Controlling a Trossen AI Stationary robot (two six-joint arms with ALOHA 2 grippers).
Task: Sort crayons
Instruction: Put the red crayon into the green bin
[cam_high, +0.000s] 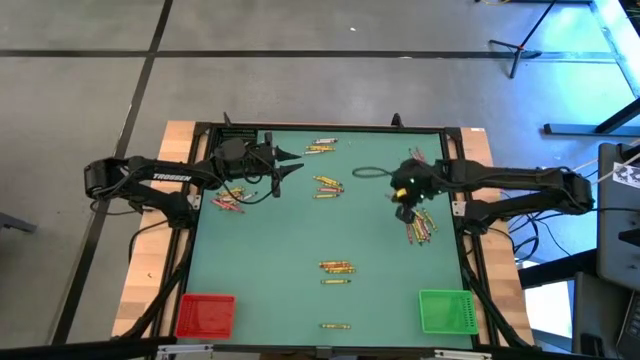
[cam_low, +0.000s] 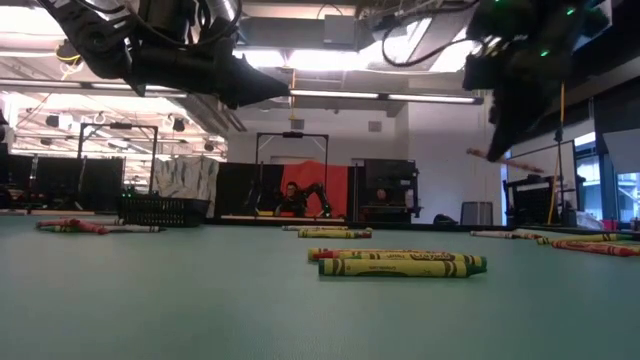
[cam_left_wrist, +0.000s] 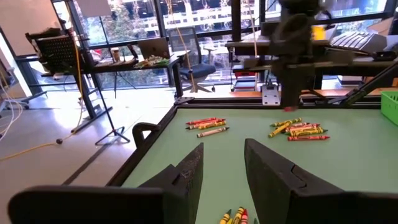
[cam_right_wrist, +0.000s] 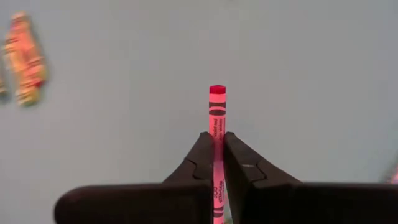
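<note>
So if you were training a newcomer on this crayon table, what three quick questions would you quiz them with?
1. True or false: the right gripper is shut on a red crayon.
2. Which bin sits at the table's near corner on the right arm's side: A red, B green, C black?
3. Fill in: the left gripper hangs above the table, jaws apart and holding ____.

Key: 1 true; 2 B, the green bin; 3 nothing.
</note>
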